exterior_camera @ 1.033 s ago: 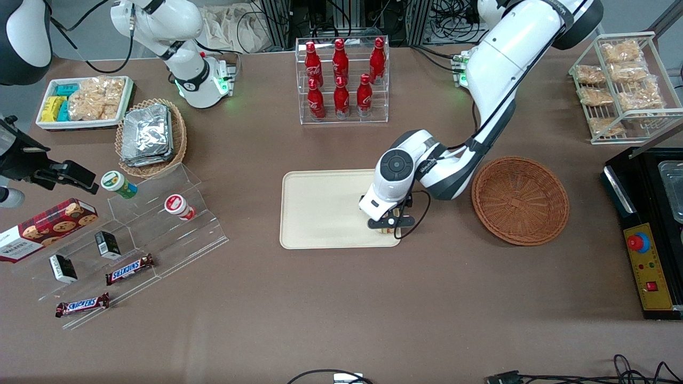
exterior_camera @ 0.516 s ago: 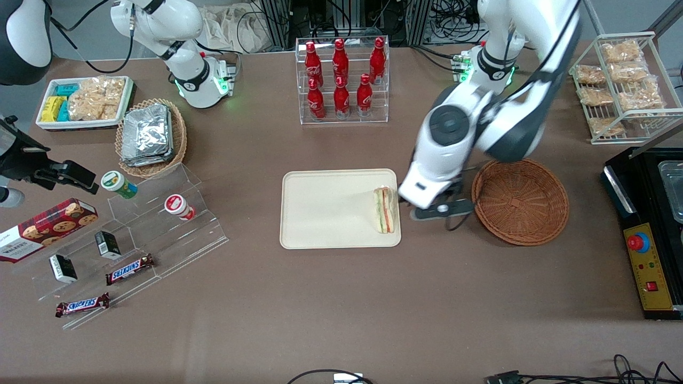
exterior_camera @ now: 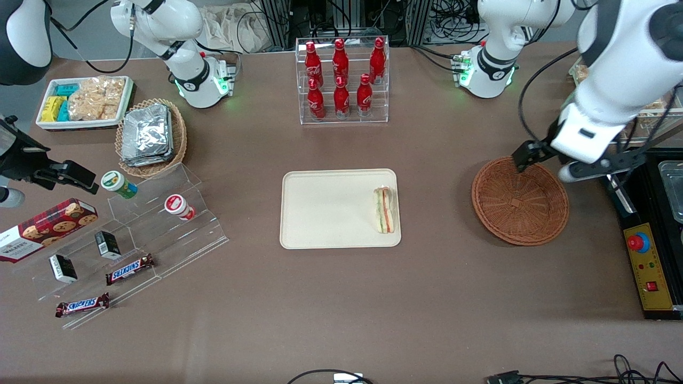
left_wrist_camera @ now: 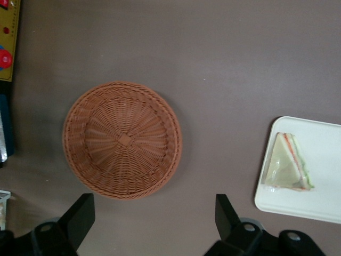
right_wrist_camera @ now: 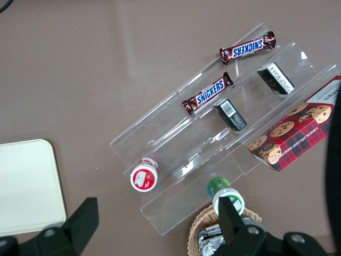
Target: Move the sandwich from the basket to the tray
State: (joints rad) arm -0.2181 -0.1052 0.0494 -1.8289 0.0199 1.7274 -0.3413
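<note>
One sandwich [exterior_camera: 386, 209], one cream tray [exterior_camera: 331, 208] and one reddish-brown wicker basket [exterior_camera: 520, 200] are on the brown table [exterior_camera: 341, 298]. The sandwich lies on the tray, at the tray's edge nearest the basket, inside the rim; nothing else is on the tray. Its long axis runs along that short edge, from nearer the front camera to farther from it, with the striped green and red-orange filling edge facing up toward the front view; in the left wrist view the sandwich [left_wrist_camera: 287, 169] shows its triangular face. The basket holds nothing; its woven floor is fully visible in the left wrist view [left_wrist_camera: 122, 140]. The tool [exterior_camera: 544, 162] hangs above the basket's rim toward the working arm's end of the table, its fingers [left_wrist_camera: 80, 216] spread apart and gripping nothing.
</note>
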